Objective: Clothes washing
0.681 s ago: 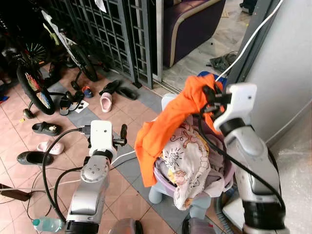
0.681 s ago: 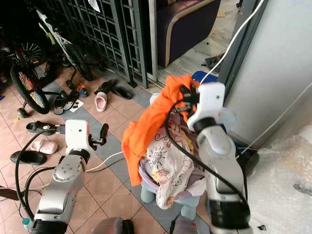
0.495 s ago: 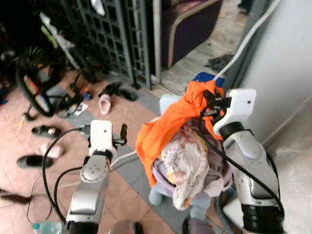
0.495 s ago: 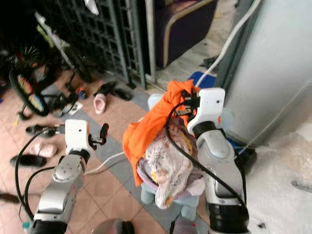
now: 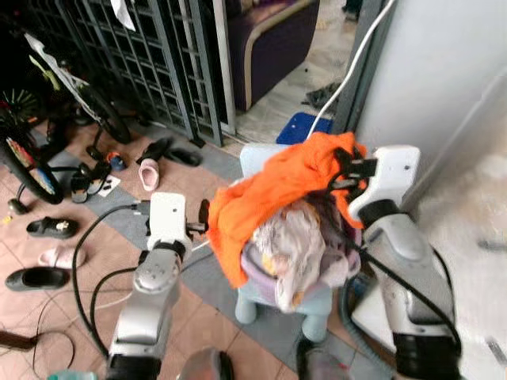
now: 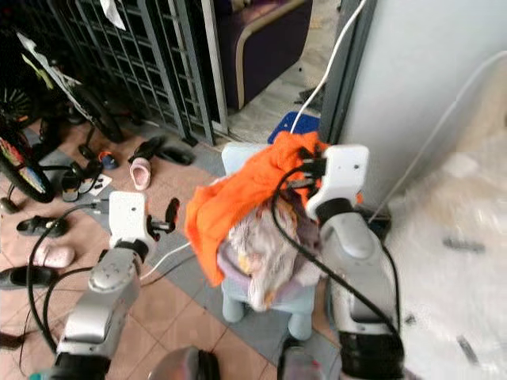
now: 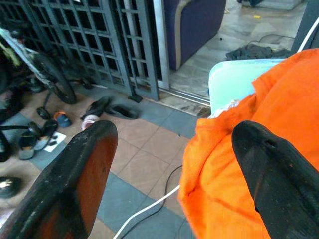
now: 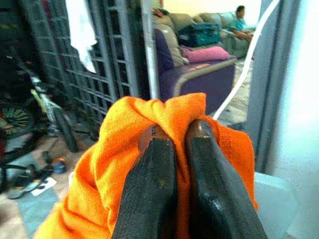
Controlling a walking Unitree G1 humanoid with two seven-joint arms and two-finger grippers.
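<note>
An orange garment [image 5: 277,186] is pinched at its top by my right gripper [image 5: 342,166], shut on a fold of it [image 8: 169,144]. The cloth drapes down over a heap of laundry with a pale patterned cloth [image 5: 289,245] in a lilac basket [image 5: 252,275] that sits on a light blue stool [image 5: 269,305]. My left gripper [image 5: 204,215] is held out beside the garment's hanging edge, open, its black fingers [image 7: 84,164] wide apart with the orange cloth just past them.
A metal grille gate [image 5: 158,55], a bicycle [image 5: 24,150] and scattered sandals [image 5: 150,170] are on the left. A purple sofa [image 5: 269,39] stands beyond the doorway. A grey wall [image 5: 444,71] with a white hose [image 5: 348,71] rises right. A person [image 8: 240,20] sits far off.
The whole picture has shifted as the camera turned right. The orange garment stays in my right gripper and now hangs lower and wider over the basket.
</note>
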